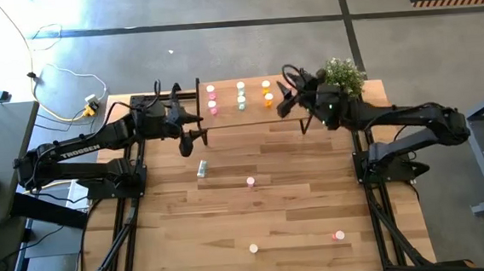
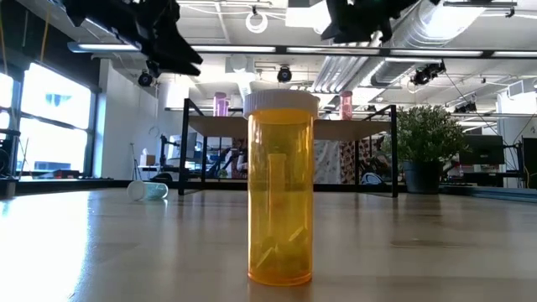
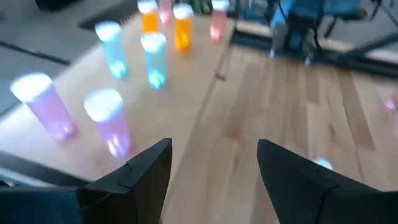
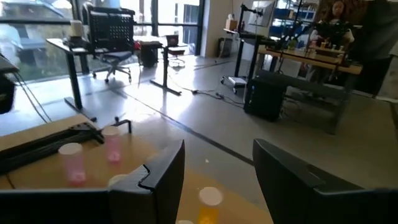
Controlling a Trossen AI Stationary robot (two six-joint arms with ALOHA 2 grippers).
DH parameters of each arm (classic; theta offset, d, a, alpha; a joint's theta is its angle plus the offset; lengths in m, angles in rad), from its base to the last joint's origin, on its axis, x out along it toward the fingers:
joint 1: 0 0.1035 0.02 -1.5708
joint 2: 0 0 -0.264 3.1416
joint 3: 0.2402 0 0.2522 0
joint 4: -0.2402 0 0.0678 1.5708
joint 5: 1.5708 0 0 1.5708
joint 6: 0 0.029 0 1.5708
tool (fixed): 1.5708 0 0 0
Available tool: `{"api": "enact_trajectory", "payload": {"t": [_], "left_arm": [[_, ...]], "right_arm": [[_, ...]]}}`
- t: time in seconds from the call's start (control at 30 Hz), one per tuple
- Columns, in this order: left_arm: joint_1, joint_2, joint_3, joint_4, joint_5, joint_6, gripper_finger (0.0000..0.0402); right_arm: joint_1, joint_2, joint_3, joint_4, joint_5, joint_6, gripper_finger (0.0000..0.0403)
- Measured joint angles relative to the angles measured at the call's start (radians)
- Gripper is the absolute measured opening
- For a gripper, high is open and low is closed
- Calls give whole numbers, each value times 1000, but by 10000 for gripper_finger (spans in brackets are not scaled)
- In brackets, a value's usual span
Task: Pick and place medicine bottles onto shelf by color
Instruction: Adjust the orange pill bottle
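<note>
The medicine bottles point(image 1: 240, 95) stand in coloured pairs on the shelf point(image 1: 226, 101) at the table's far edge, others scattered on the table point(image 1: 298, 208) (one lies toppled point(image 1: 201, 167)); both the left gripper point(image 1: 193, 141) and right gripper point(image 1: 284, 101) hover open, empty, just beside the shelf, so a careless sweep risks toppling placed bottles; a potted plant point(image 1: 344, 75) crowds the right arm.

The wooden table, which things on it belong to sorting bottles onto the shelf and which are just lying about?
Belongs to the job:
- small light-wood shelf on black legs, with eight white-capped pill bottles
- orange pill bottle
- pink bottle mid-table
- toppled pale bottle
- red-pink bottle

Just lying about:
- potted green plant
</note>
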Motion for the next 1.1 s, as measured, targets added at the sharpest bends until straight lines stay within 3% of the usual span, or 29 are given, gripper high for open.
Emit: {"api": "enact_trajectory", "payload": {"t": [0.2,0.5,1.1], "left_arm": [[-31,4,0,-97,38,26,225],[-44,69,-1,-133,-29,26,225],[-33,151,-1,-135,-134,80,225]], "right_arm": [[-56,-1,171,-247,0,26,181],[-103,0,303,-378,-1,18,181],[-107,0,322,-408,-3,-9,181]]}}
